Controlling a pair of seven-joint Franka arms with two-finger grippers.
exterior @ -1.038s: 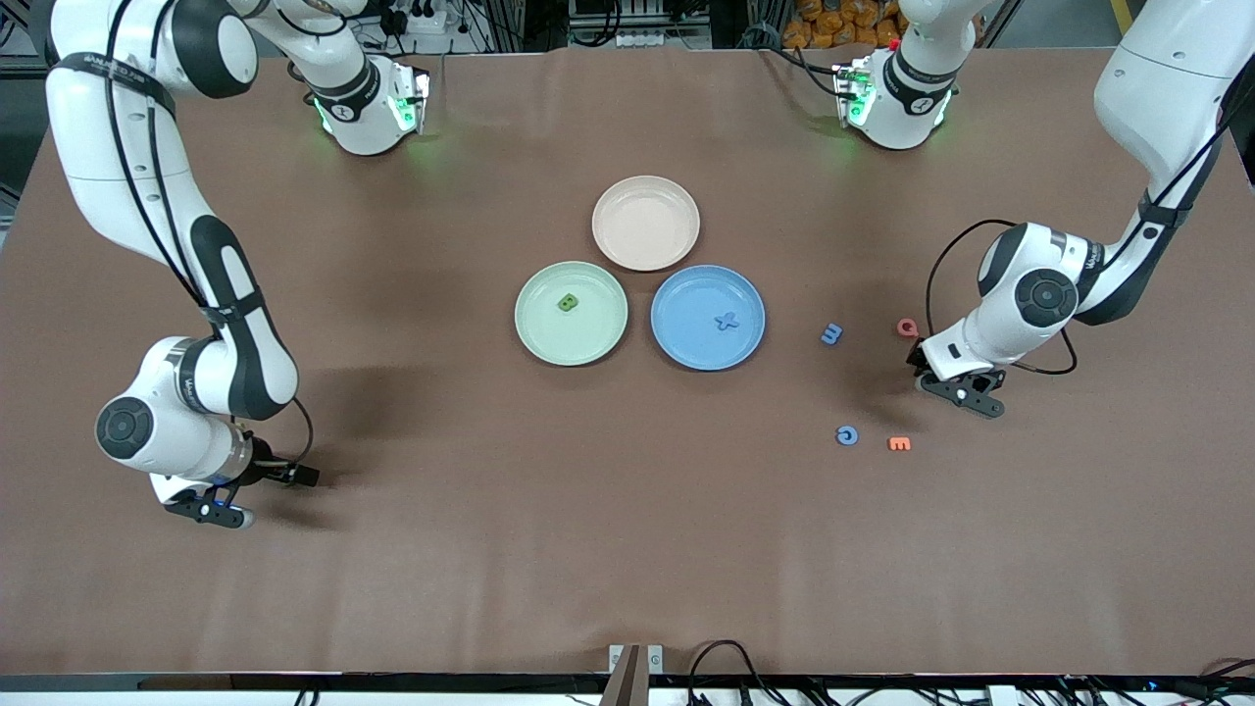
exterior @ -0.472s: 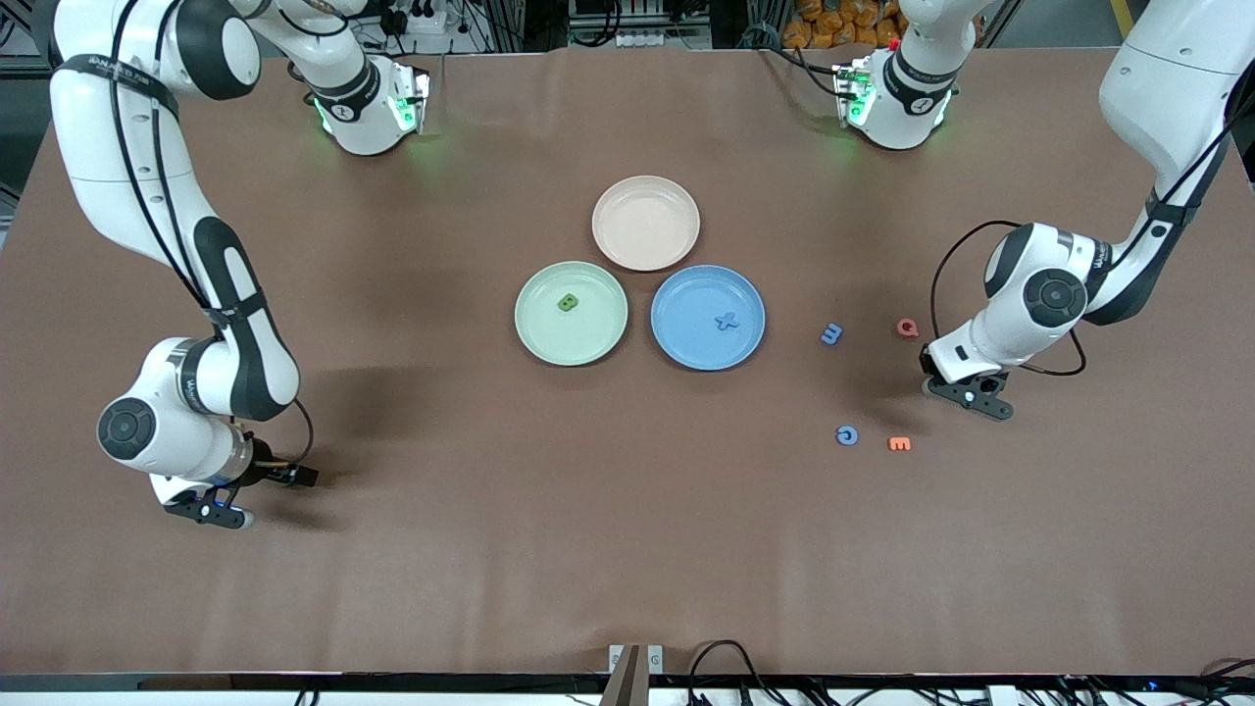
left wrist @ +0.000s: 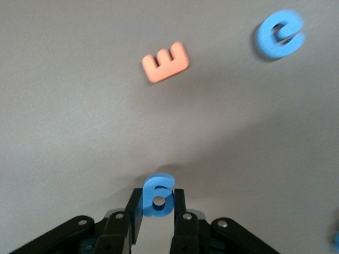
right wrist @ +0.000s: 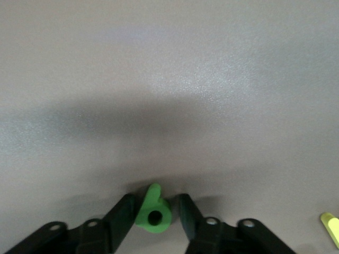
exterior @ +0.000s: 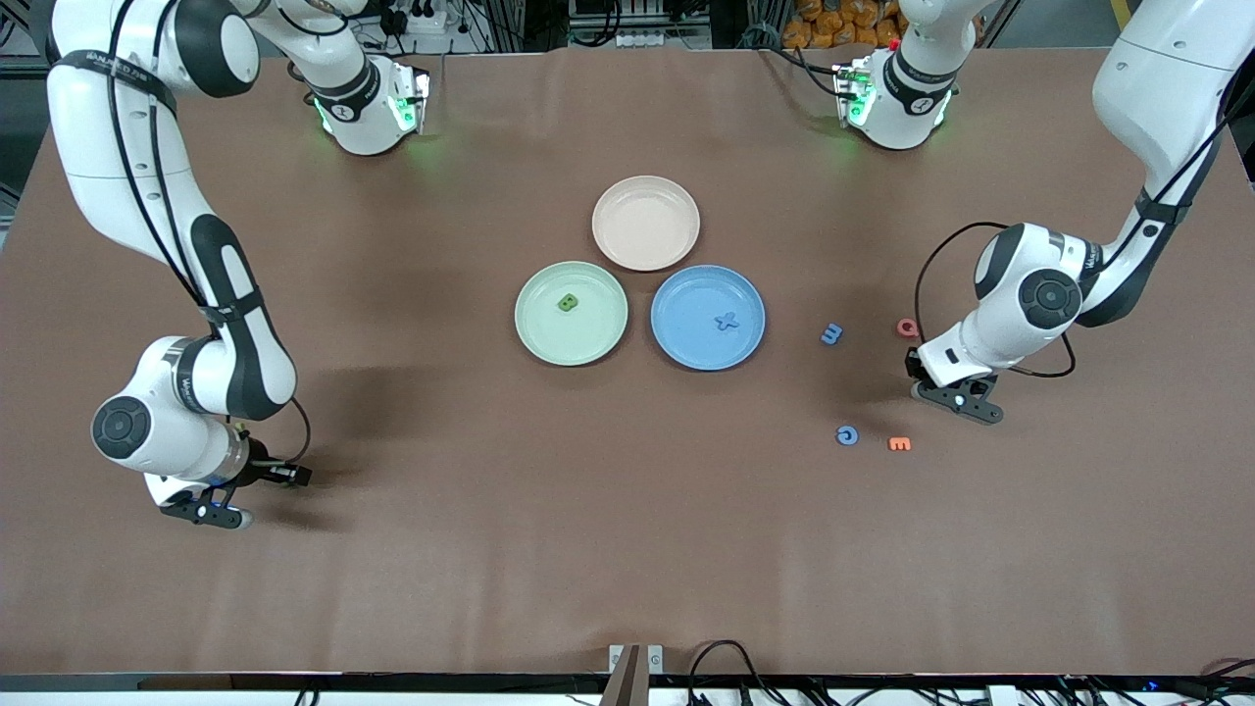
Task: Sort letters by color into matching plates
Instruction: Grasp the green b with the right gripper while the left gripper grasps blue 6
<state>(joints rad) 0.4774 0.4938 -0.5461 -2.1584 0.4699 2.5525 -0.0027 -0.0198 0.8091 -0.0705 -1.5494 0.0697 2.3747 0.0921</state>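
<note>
Little has shifted since a second ago: the left gripper [exterior: 956, 397] has only nudged about over its spot, while the loose letters and the plates lie where they were.

Nearest, at about eight o'clock on the brown table [exterior: 627, 549], the right gripper [exterior: 206, 512] is down at the cloth. Its jaws bracket a small bright green foam digit [right wrist: 153, 214] with a sliver of gap on one side, so I judge they are not yet pinching. A yellow foam scrap [right wrist: 331, 227] lies close by.

Towards four o'clock lie a blue foam letter C [exterior: 846, 435] and an orange foam letter E [exterior: 899, 443]. Just at one o'clock of the E, the left gripper has its jaws closed on a blue foam digit 6 [left wrist: 158, 197], held by its side edges. Farther off sit a blue foam piece like a 3 [exterior: 831, 334] and a red foam letter Q [exterior: 908, 327].

These pieces look very light, soft and slightly springy, not fragile. A gentle pinch across the side edges should do; squeezing hard may buckle them or pop them out.

At the centre, the pale mint green round plate [exterior: 549, 333] holds one green foam piece [exterior: 568, 303]. Touching it at three o'clock, the medium blue round plate [exterior: 686, 338] holds one blue foam cross shape [exterior: 726, 321]. At twelve o'clock of that pair, the beige-pink round plate [exterior: 646, 226] holds nothing.
</note>
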